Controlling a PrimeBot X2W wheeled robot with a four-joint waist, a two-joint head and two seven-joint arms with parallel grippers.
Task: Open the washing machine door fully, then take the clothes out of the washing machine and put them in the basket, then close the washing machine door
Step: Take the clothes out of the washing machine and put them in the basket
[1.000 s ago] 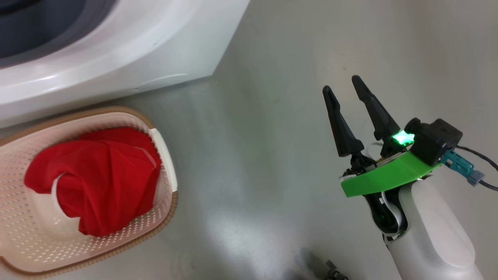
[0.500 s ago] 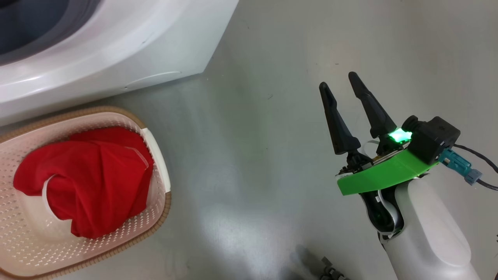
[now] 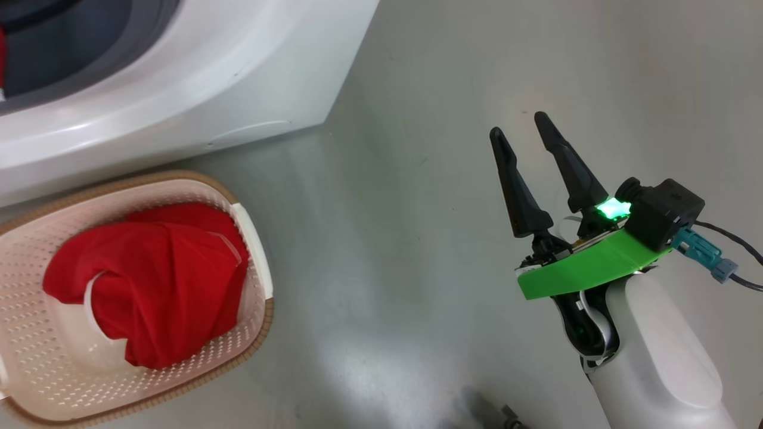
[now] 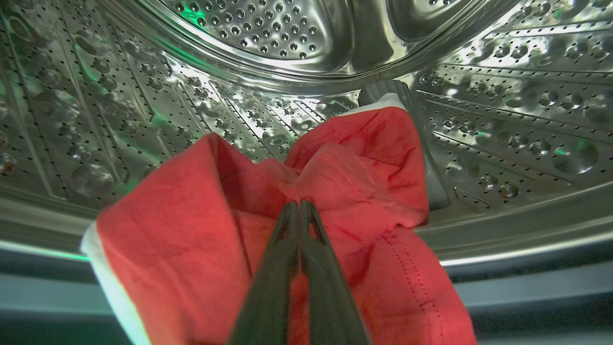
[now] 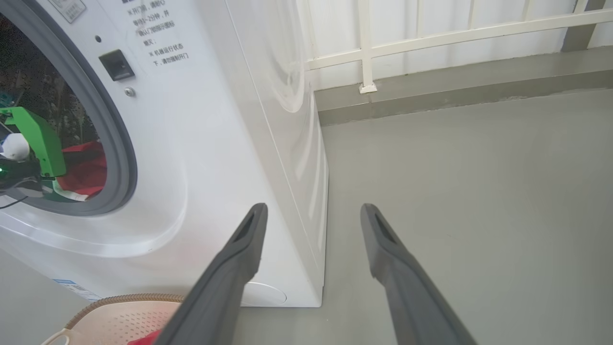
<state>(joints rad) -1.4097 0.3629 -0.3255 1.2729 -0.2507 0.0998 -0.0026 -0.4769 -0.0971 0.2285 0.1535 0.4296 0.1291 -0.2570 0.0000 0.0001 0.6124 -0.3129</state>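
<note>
The fingers of the left gripper are pinched shut on red clothes in the washing machine drum. The right gripper, at three o'clock in the head view, is open and empty. More red cloth lies in the basket at eight o'clock.

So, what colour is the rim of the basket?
Brown, with a woven look. The head view shows the rim best.
</note>
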